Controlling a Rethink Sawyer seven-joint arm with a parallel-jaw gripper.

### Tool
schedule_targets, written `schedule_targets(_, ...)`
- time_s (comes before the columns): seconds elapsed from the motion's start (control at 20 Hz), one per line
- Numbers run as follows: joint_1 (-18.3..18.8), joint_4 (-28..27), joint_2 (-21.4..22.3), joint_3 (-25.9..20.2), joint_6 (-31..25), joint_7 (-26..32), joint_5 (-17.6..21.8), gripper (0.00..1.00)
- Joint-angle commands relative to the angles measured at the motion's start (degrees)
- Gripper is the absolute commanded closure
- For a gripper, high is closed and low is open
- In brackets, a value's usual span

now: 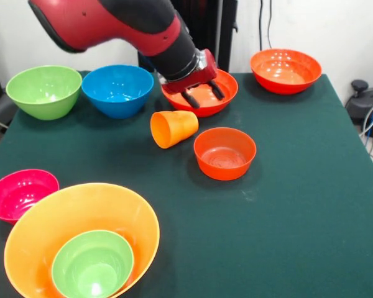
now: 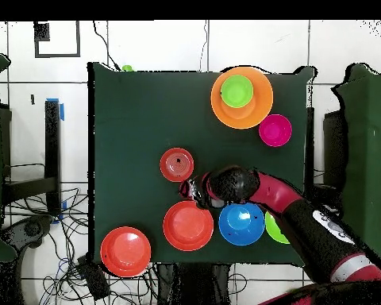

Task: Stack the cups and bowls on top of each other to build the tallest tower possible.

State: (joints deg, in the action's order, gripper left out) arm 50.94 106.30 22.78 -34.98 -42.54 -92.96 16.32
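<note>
The big orange bowl (image 1: 81,239) holds the small green bowl (image 1: 93,265). Beyond it the orange cup (image 1: 173,128) lies tipped on the worktop (image 1: 298,205), beside a small red-orange bowl (image 1: 224,153). Just behind the cup, the pincer (image 1: 202,95) hangs open and empty.

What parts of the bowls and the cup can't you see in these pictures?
- Orange cup: hidden under the arm in the overhead view.
- Large green bowl: mostly covered by the arm overhead.
- Largest orange bowl: bottom cut off by the front view's lower edge.
- Pink bowl: left side clipped by the front view's edge.
</note>
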Motion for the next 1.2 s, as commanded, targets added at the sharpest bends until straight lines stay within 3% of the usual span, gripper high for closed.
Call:
schedule_targets(0.05, -0.6, -12.0, -6.8, -1.6, -12.7, 15.5, 4.0, 0.0)
schedule_targets(0.3, 0.2, -12.0, -6.2, -3.0, -12.5, 14.5, 5.8, 0.0)
schedule_targets(0.55, 2.5, -10.3, -5.4, -7.8, -7.9, 13.1, 4.8, 0.0)
schedule_targets(0.75, 3.9, -11.0, -1.4, -12.9, -15.6, 12.6, -0.3, 0.0)
schedule_targets(0.95, 4.9, -13.9, -1.9, -15.8, -25.2, 11.5, -5.5, 0.0)
schedule_targets(1.2, 4.5, -19.2, -3.2, -15.9, -32.9, 14.2, -4.9, 0.0)
